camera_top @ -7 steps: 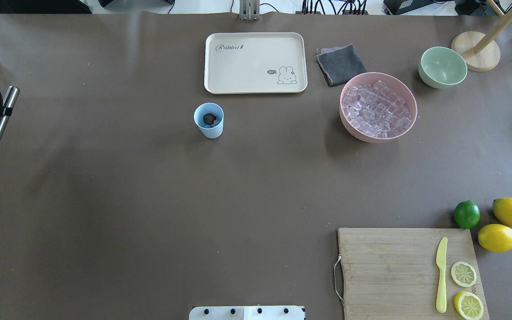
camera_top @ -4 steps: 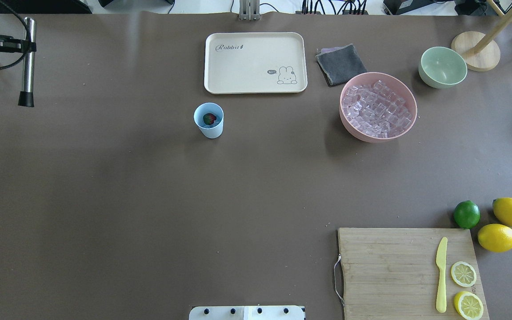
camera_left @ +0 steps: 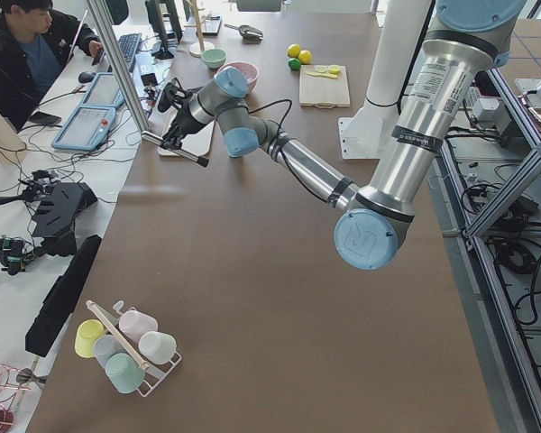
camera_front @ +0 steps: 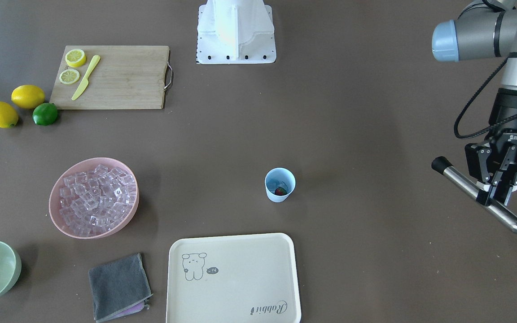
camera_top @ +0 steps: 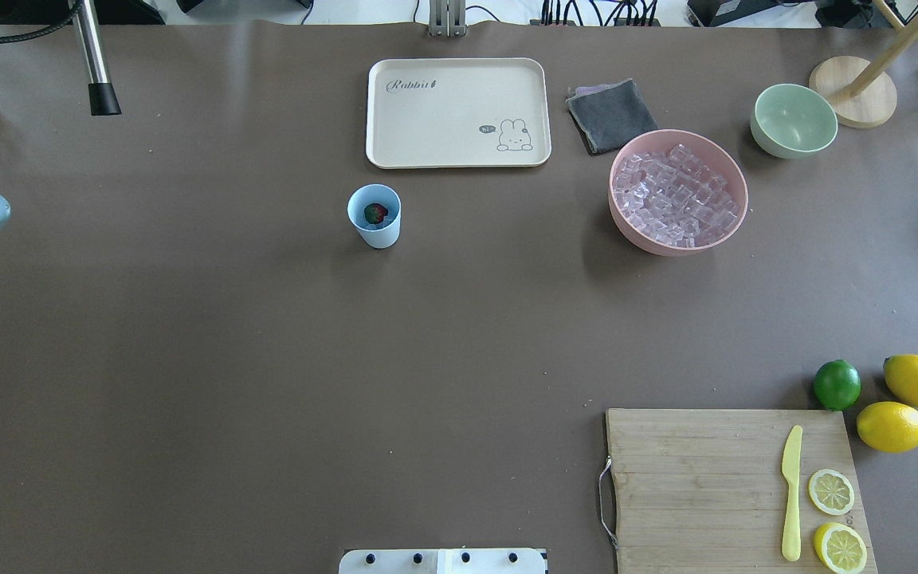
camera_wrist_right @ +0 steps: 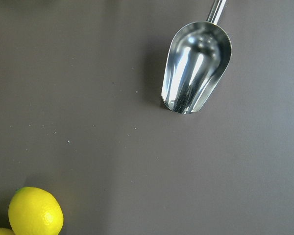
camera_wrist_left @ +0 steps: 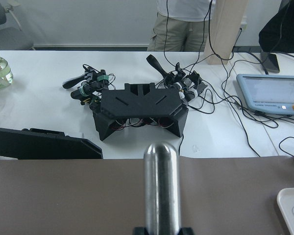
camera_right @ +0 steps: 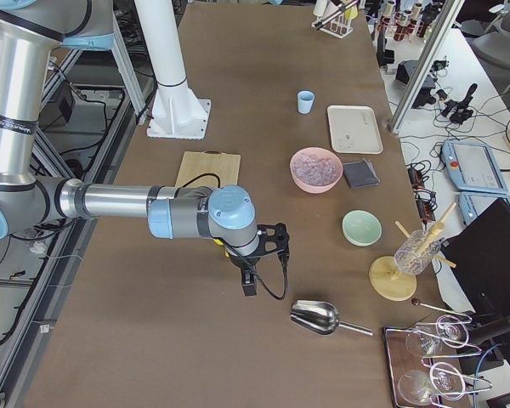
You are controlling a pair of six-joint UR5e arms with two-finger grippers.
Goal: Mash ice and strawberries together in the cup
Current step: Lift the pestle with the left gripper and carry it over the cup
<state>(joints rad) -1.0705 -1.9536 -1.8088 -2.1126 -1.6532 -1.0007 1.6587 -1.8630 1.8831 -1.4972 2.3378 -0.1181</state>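
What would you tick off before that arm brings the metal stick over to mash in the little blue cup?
1. Grip: the left tool is shut on the metal rod. Ok.
2. The cup stands upright on the table. Ok.
3. The strawberry lies in the cup. Ok.
4. Ice in the cup: cannot tell. The ice that plainly shows is in the pink bowl.
5. Rod over the cup, end down: not ok. It hangs slanted, well off to the side.
6. Other arm out of the way: the right tool is near the scoop, far from the cup. Ok.
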